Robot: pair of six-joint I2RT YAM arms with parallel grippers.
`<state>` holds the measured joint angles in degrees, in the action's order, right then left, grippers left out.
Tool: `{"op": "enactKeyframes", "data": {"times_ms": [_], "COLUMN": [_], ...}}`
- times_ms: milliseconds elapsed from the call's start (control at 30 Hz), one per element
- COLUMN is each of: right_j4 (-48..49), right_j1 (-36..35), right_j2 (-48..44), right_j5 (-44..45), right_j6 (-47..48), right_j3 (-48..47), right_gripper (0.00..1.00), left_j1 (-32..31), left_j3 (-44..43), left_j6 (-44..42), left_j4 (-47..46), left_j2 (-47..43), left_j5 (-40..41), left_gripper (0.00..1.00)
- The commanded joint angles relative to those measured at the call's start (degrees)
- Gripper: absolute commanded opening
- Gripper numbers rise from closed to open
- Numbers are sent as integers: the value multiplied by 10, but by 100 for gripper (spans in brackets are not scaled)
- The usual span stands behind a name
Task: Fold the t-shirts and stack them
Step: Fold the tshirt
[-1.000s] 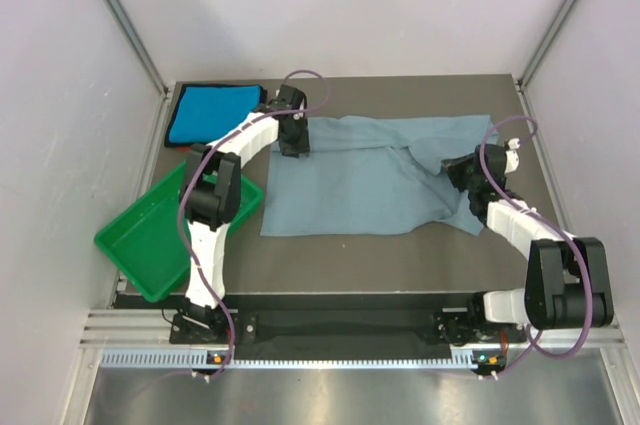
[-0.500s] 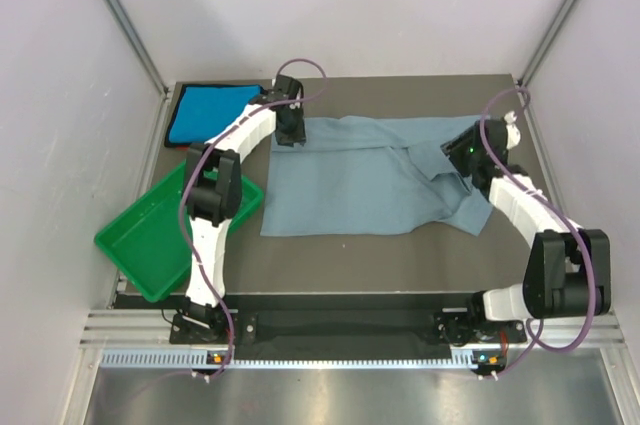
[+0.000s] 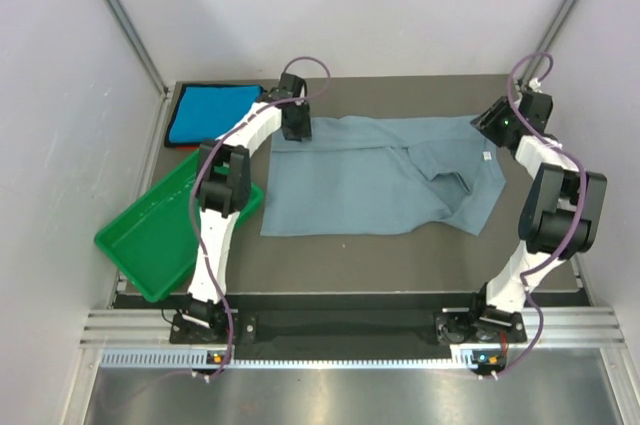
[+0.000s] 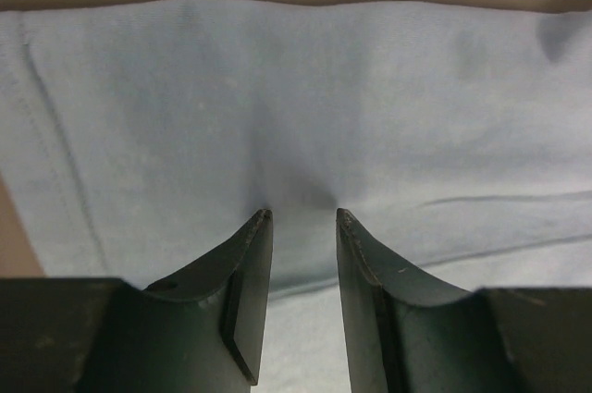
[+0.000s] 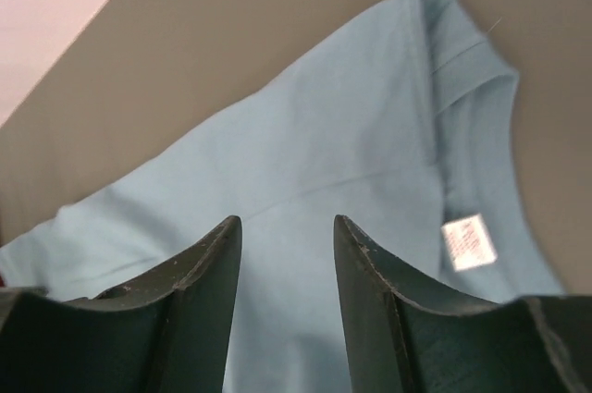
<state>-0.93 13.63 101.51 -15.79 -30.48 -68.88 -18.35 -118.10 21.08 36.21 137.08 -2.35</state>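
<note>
Two t-shirts: both lie on the table (image 3: 400, 257).
Grey-blue t-shirt (image 3: 360, 190): spread mid-table, its right part rumpled, white tag (image 5: 469, 241) showing.
Turquoise t-shirt (image 3: 212, 113): flat at the far left corner.
Left gripper (image 4: 303, 217): fingers narrowly apart, tips on the grey-blue cloth's far left corner, which lies smooth between them.
Right gripper (image 5: 284, 220): fingers apart above the far right corner, holding nothing.
Green tray (image 3: 140, 235): near left.

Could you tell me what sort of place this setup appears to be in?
Probably a lab test cell, not a home: plain white walls on aluminium framing enclose a dark table, with a left arm and right arm bolted to a rail and a grey-blue t-shirt laid out.
</note>
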Motion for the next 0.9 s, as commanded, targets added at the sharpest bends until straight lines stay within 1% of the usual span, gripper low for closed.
{"op": "enactKeyframes", "data": {"times_ms": [0,67,100,133,233,400,600,767,833,867], "right_j4": [51,37,15,10,-22,0,-9,3,5,21], "right_j1": [13,16,18,19,24,32,40,42,45,46], "right_j2": [41,83,98,125,168,188,212,226,239,244], "right_j5": [-18,5,7,1,-14,-9,4,-8,-29,-35], "right_j6": [52,86,96,105,123,118,133,133,129,121], "right_j3": [-51,-91,-126,-141,-187,-188,-201,-205,-215,-218], "right_gripper": [45,44,44,44,45,45,47,46,46,46], "left_j1": [13,17,22,24,31,35,36,44,45,46], "left_j3": [-36,-43,-46,-46,-46,-42,-42,-42,-42,-42], "left_j6": [3,7,13,16,20,17,12,6,8,9], "left_j4": [-23,-25,-26,-31,-39,-50,-49,-47,-47,-47], "left_j2": [17,28,31,35,41,44,44,46,45,45], "left_j5": [-9,-6,-4,-6,-20,-27,-22,-44,-47,-47], "left_gripper": [39,38,38,38,38,38,38,38,38,38]}}
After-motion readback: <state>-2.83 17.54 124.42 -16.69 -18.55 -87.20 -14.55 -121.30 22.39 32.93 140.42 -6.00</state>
